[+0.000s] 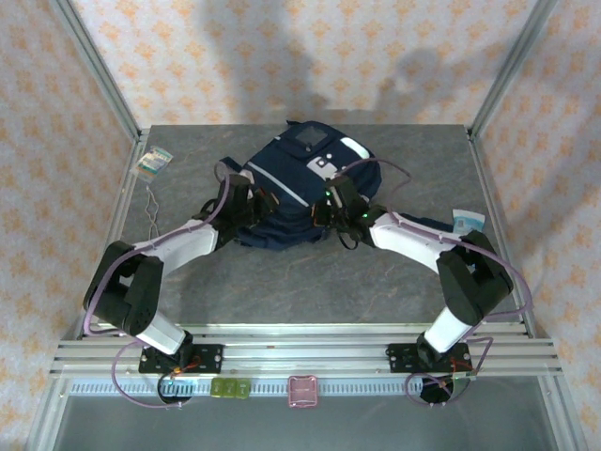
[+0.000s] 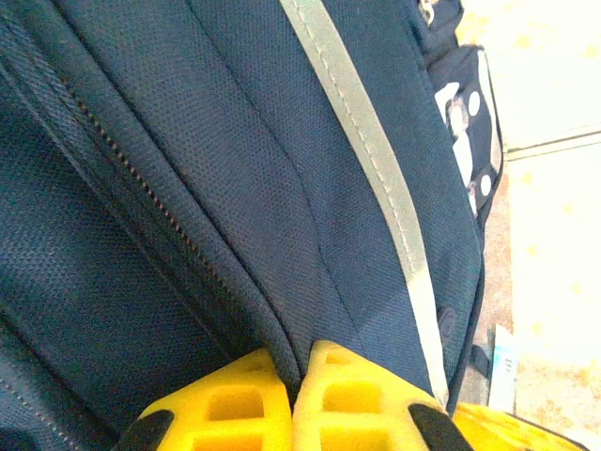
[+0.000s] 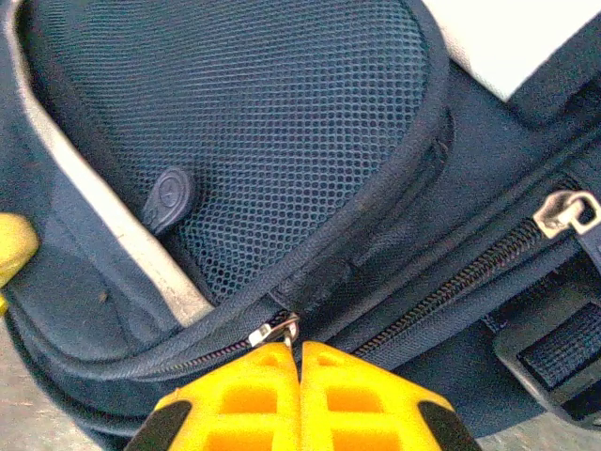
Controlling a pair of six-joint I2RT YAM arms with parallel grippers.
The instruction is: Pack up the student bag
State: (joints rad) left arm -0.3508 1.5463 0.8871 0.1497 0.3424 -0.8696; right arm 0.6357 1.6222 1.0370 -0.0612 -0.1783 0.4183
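Note:
The student bag [image 1: 296,183], a navy backpack with a grey stripe [image 2: 376,160], lies at the back middle of the table. My left gripper [image 1: 246,202] presses against the bag's left side. Its yellow fingers [image 2: 293,362] are shut, pinching a fold of navy fabric beside a closed zip. My right gripper [image 1: 333,202] is at the bag's right side, under the mesh pocket [image 3: 254,122]. There its fingers [image 3: 299,346] are shut on a small metal zipper pull [image 3: 274,331]. A second zipper pull [image 3: 566,211] lies free on another zip to the right.
A small packet [image 1: 153,162] lies at the table's back left, with a thin wire [image 1: 150,211] below it. Another packet [image 1: 467,222] sits near the right edge. A green item [image 1: 229,387] and a pink item [image 1: 302,391] rest on the front rail. Metal frame posts [image 1: 99,70] flank the table.

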